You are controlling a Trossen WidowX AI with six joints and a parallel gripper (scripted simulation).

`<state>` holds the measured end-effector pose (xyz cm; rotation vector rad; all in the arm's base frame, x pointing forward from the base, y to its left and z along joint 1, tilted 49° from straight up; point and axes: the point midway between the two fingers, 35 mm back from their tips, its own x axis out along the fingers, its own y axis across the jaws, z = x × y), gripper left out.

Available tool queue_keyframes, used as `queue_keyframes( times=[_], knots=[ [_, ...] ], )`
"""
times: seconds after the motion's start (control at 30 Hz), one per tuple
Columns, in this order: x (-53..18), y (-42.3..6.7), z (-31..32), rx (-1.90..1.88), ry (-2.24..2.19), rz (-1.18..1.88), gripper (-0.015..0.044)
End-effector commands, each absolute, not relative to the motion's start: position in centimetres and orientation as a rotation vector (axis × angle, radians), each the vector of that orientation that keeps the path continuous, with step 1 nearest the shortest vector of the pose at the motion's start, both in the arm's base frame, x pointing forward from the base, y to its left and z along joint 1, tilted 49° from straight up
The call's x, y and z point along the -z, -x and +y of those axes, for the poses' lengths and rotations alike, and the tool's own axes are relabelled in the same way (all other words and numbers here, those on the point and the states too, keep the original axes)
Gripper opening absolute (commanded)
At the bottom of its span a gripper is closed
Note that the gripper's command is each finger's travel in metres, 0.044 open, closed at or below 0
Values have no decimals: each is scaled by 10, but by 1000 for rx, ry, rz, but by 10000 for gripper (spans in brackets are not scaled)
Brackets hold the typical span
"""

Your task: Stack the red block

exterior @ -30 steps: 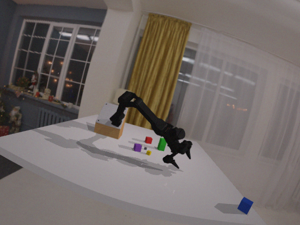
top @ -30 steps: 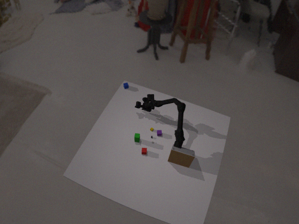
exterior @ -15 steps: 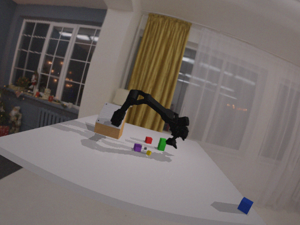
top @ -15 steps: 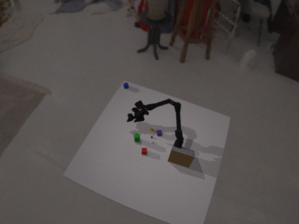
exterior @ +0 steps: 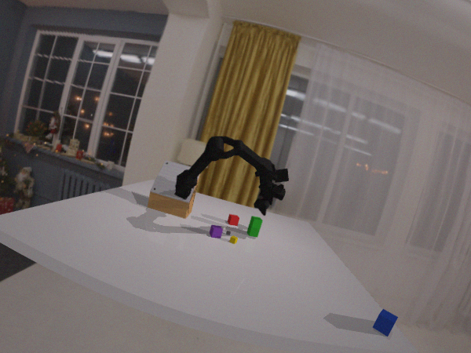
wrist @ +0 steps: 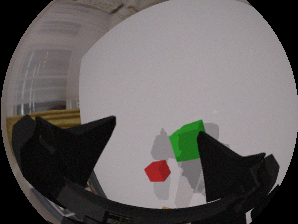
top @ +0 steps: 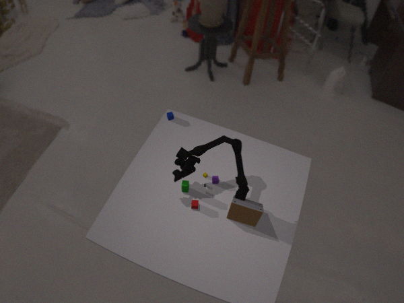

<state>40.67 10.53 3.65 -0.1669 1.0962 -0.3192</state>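
Black parallel-jaw gripper (top: 179, 175) hangs wide open w/ nothing held, above the tall green block tower (top: 185, 186). Small red cube (top: 194, 204) sits on the white tabletop approx 5 o'clock of the tower in top view, apart. Prob. light, rigid, smooth-faced; pinch opposite flat sides mid-height.

Light: dim, grey, evening room.
Shadows: long, soft, falling rightward in the top view.
Focus: background furniture blurred.
Distortion: wrist view circular, fisheye-bent, black-rimmed.
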Motion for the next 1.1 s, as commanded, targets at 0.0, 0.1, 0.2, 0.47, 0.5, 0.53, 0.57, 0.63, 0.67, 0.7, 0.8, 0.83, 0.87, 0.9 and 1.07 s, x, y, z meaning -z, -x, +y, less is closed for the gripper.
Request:
queue_keyframes(
  times=[0.0,0.1,0.2,0.47,0.5,0.53,0.57,0.63,0.67,0.7,0.8,0.83,0.87,0.9,1.07],
  knots=[
    [-5,-376,118,322,307,1211,440],
    [15,-349,129,316,449,1296,440],
    [31,-323,136,313,600,1368,440],
    [45,-268,137,323,999,1485,440],
    [45,-268,137,323,999,1485,440],
    [45,-268,137,323,999,1485,440],
    [45,-268,137,323,999,1485,440],
    [45,-268,137,323,999,1485,440],
    [45,-267,138,323,999,1485,440],
    [44,-267,138,323,999,1485,440],
    [51,-269,132,322,999,1485,440],
    [55,-270,128,322,999,1484,440],
    [59,-271,123,322,999,1484,440],
    [64,-273,118,322,999,1484,440],
    [86,-273,93,326,1001,1484,440]
  ],
)
